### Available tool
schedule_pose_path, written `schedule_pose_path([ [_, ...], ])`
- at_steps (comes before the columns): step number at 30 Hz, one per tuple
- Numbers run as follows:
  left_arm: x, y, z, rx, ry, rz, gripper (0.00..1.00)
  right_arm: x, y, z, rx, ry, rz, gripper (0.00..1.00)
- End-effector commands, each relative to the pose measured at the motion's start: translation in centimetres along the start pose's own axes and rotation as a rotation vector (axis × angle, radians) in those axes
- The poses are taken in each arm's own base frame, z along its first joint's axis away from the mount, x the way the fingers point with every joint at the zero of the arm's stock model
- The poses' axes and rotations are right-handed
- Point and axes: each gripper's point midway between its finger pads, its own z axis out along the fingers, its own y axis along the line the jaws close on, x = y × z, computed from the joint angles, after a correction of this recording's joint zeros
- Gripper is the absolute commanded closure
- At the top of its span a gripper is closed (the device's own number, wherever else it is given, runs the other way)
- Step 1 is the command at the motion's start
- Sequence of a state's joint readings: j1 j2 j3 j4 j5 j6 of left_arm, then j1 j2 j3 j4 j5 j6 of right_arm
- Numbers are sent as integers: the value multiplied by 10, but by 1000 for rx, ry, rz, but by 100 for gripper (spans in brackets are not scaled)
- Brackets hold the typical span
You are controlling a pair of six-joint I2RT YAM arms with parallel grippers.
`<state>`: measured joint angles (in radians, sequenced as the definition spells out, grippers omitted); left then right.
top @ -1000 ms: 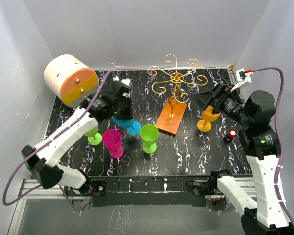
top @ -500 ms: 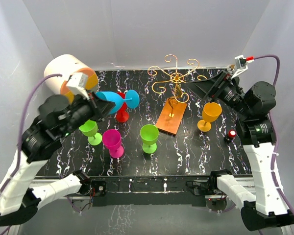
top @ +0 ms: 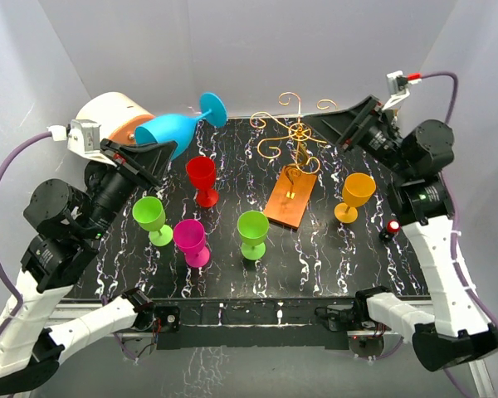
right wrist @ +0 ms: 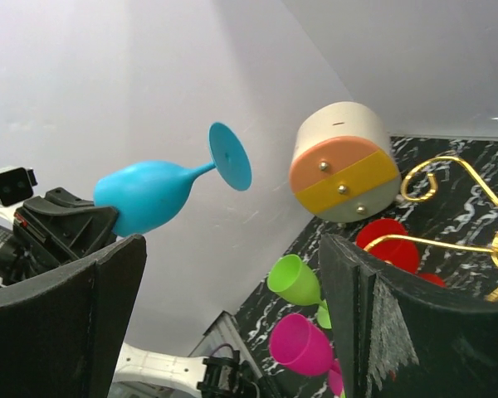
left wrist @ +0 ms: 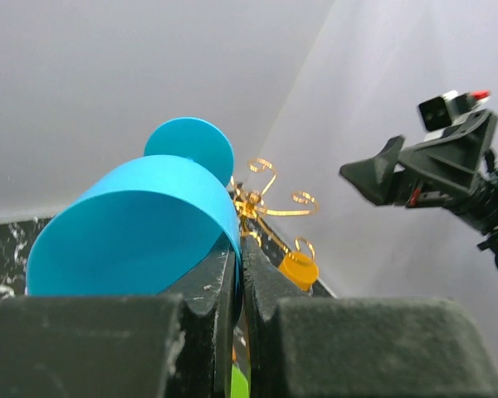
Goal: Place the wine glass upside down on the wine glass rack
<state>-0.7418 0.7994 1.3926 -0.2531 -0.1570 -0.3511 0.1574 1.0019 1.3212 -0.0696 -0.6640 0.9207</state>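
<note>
The blue wine glass hangs in the air at the back left, lying almost sideways with its foot pointing up and right. My left gripper is shut on the wall of its bowl; the left wrist view shows the blue glass with its rim pinched in that gripper. The gold wire wine glass rack stands on its orange-brown base at the back middle, with nothing on it. My right gripper is raised right of the rack, open and holding nothing. It faces the blue glass.
Upright on the black marbled table are a red glass, two green glasses, a magenta glass and an orange glass. A cream-and-orange cylinder sits at the back left. Grey walls enclose the table.
My left arm has lifted the blue glass off the table, up and to the back left, tipping it sideways. My right gripper has risen away from the orange glass toward the back.
</note>
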Motion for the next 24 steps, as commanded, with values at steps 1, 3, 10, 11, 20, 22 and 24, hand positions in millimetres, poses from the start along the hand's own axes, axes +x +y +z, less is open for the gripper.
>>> schedule_pose_path([
  [1, -49, -16, 7, 62, -219, -11, 100, -17, 36, 26, -91, -77, -7, 17],
  [3, -54, -19, 11, 79, -253, -12, 100, -13, 42, 41, -89, -80, 13, 17],
  [10, -53, -27, 27, 126, -302, -13, 100, 8, 66, 86, -88, -155, 214, 20],
  [11, -53, -27, 29, 127, -307, -5, 100, 11, 63, 90, -75, -175, 275, 20],
  [20, -54, -22, 40, 120, -390, 82, 100, 24, 79, 118, -120, -191, 507, 22],
  [22, -53, -24, 42, 130, -392, 82, 100, 27, 79, 126, -124, -174, 556, 23],
  [24, -51, -25, 45, 134, -390, 84, 100, 31, 80, 134, -132, -151, 589, 25],
])
